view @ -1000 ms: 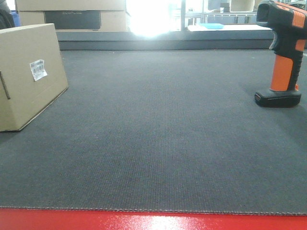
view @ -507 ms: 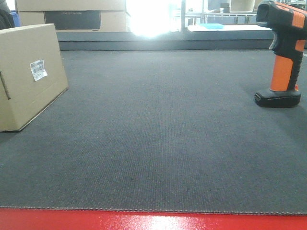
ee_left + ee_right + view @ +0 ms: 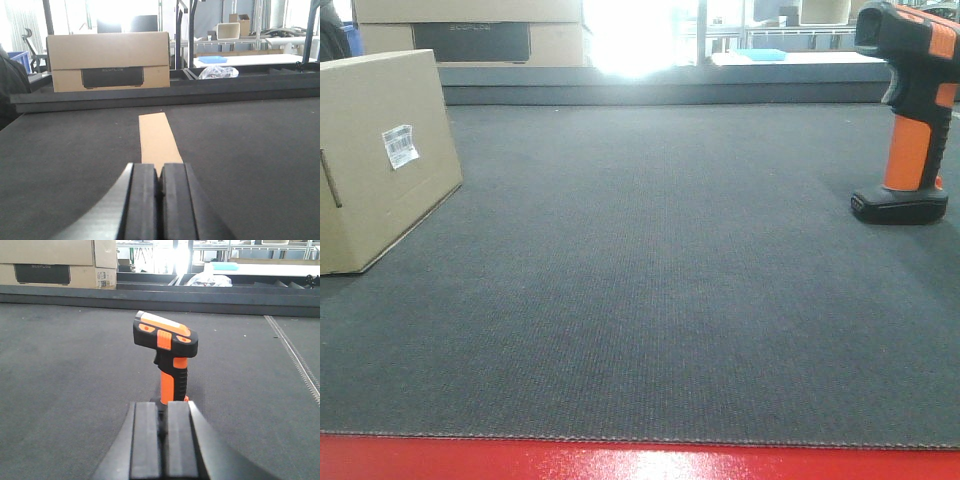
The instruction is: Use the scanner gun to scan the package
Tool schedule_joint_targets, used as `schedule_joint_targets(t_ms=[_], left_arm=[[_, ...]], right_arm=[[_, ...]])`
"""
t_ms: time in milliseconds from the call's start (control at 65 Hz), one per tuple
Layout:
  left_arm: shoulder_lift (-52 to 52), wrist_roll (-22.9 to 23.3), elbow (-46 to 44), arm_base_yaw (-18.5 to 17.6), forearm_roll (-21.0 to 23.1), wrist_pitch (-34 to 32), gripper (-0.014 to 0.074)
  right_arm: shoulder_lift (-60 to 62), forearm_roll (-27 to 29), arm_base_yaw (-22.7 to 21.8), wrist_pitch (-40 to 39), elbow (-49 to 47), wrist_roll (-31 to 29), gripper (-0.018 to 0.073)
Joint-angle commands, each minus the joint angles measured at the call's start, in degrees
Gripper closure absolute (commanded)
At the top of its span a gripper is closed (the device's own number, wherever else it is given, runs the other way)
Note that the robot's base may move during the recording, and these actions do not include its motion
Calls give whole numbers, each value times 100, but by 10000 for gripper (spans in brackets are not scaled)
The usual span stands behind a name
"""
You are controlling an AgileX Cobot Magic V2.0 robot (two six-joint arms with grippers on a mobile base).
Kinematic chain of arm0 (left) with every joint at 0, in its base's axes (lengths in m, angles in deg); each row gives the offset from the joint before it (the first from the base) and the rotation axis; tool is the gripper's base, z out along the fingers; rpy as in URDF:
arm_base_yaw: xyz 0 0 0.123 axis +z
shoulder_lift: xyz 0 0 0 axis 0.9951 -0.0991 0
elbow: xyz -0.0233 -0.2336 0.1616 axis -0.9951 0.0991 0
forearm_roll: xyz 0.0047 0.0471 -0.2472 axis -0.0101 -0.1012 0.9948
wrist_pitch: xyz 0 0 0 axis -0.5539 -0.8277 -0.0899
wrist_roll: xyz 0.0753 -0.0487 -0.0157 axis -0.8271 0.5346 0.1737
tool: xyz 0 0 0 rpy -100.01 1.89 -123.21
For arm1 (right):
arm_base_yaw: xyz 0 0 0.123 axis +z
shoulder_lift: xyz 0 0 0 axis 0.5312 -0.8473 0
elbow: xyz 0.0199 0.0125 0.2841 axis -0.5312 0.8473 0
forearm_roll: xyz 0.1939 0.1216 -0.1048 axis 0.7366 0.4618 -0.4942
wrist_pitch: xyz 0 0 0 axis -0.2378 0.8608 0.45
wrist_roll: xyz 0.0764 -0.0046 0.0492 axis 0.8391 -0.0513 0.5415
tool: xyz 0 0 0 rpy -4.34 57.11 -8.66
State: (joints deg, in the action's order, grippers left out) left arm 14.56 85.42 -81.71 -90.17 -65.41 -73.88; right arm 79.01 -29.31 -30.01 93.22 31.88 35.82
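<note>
Task not started. The scanner gun [image 3: 910, 120] stands upright, ungrasped, at the counter's right edge; the cardboard package [image 3: 375, 155] rests at the left edge, barcode label [image 3: 399, 145] visible. Left gripper [image 3: 160, 186] and right gripper [image 3: 162, 432] are clenched, empty.

Orange-black scanner gun [image 3: 912, 110]; tan cardboard package [image 3: 382, 155], white barcode label [image 3: 399, 145]; dark grey mat [image 3: 650, 290].

Dark mat [image 3: 650, 300] (bright window [image 3: 630, 35] behind)

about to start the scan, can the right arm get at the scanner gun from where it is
Probably yes: the scanner gun stands upright straight ahead of the right gripper with only bare mat around it, but the jaws look shut and must open first.
</note>
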Motion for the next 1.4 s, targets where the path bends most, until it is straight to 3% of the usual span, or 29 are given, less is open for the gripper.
schedule_joint_targets(t_ms=[0, 523, 738, 907, 1061, 1107, 1384], left_arm=[[35, 43, 2, -3, 33, -131, 707], [35, 43, 35, -3, 33, -89, 707], [340, 43, 417, 466, 154, -86, 707], [1051, 43, 1295, 821, 169, -433, 707], [1220, 43, 1931, 893, 169, -1142, 707], [1220, 43, 1931, 906, 169, -771, 707], [1220, 43, 1931, 908, 169, -726, 707]], right_arm=[[20, -44, -35, -123, 7, -5, 718], [20, -44, -35, -123, 7, -5, 718], [20, -44, -35, -123, 7, -5, 718], [20, -44, -35, -123, 7, -5, 718], [20, -44, -35, -123, 7, -5, 718], [20, -44, -35, -123, 7, -5, 718], [20, -44, -35, -123, 7, -5, 718]])
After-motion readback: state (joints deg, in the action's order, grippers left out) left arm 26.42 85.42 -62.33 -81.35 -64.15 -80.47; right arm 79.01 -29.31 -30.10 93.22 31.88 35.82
